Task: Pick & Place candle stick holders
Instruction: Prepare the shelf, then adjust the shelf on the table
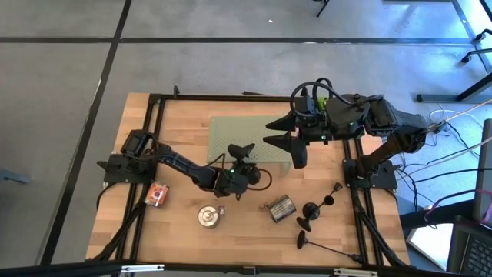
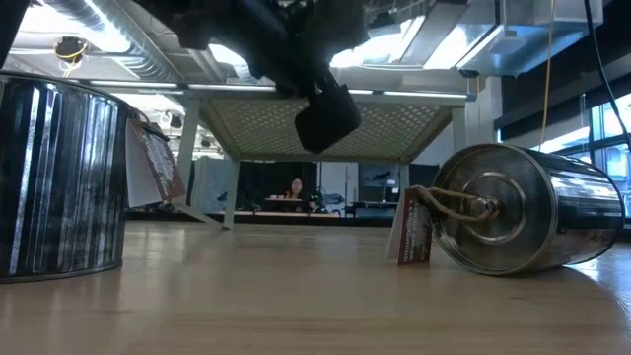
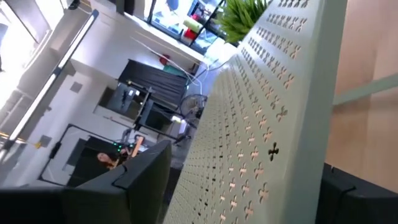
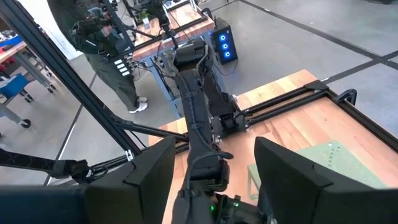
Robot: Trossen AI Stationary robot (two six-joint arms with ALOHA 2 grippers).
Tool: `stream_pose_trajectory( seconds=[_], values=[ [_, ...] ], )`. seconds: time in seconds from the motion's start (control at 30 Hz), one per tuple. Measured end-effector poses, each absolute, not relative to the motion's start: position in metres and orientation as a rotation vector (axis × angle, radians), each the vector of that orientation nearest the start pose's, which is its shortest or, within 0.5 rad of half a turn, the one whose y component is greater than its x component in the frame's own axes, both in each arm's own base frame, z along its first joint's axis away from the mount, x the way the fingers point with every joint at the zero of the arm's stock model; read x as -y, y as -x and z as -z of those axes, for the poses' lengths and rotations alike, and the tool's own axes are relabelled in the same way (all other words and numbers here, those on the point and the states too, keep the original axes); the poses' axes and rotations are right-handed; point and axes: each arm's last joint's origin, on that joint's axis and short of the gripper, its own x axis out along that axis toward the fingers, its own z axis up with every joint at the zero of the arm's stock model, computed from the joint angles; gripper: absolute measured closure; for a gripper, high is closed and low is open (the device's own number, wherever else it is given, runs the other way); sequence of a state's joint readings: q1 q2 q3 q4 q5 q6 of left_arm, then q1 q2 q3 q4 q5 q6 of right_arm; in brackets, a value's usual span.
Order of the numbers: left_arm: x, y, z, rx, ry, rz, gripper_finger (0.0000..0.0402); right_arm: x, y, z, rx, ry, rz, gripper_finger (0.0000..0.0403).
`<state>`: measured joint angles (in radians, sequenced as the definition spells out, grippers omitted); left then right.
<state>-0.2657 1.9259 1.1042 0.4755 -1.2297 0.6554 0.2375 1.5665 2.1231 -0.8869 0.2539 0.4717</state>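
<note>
The three candle stick holders (image 1: 315, 211) lay tipped on their sides at the near right corner of the bench (image 1: 184, 231), close together beside the right arm's mount, and neither hand had hold of one. The left hand looked to be letting go of the rack, with no holder yet moved. Left of them lay a silver can (image 1: 280, 208) on its side, then a second silver can (image 1: 207, 217) standing, and farther left a small orange tin (image 1: 157, 195).

Above the middle of the bench the left hand (image 1: 244, 171) hung with its fingers (image 3: 134, 180) spread wide and the edge of the pale perforated rack (image 1: 250, 138) between them. The next move probably called for it to drop low near the standing can.

Farther back, the right hand (image 1: 284, 131) waited over the rack, fingers (image 4: 146, 171) apart and empty.

Only the high view showed the holders; the low view gave the two cans, a tag on the lying one, the rack's legs and a dark hand overhead. The right wrist view alone showed a person standing beyond the bench's left side.
</note>
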Motion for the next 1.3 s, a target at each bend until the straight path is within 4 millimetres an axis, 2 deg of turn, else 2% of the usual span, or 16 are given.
stream_pose_trajectory(
  seconds=[0.27,0.4,0.53,0.73,0.87,1.3],
  values=[
    [0.076,-0.385,-0.174,-0.620,-0.805,-0.785,0.0134,-0.060,-0.279,-0.516,-0.313,-0.394,0.093,0.0178],
    [0.077,-0.384,-0.168,-0.632,-0.726,-0.723,0.0129,-0.060,-0.279,-0.516,-0.313,-0.398,0.091,0.0178],
    [0.079,-0.385,-0.172,-0.686,-0.651,-0.699,0.0122,-0.060,-0.279,-0.516,-0.314,-0.397,0.091,0.0178],
    [0.086,-0.384,-0.177,-0.685,-0.701,-0.722,0.0118,-0.060,-0.279,-0.516,-0.315,-0.395,0.100,0.0178],
    [0.099,-0.381,-0.177,-0.677,-0.724,-0.688,0.0118,-0.060,-0.279,-0.516,-0.315,-0.395,0.100,0.0178],
    [0.167,-0.356,-0.184,-0.593,-0.899,-0.677,0.0118,-0.060,-0.279,-0.516,-0.315,-0.386,0.101,0.0178]
  ],
)
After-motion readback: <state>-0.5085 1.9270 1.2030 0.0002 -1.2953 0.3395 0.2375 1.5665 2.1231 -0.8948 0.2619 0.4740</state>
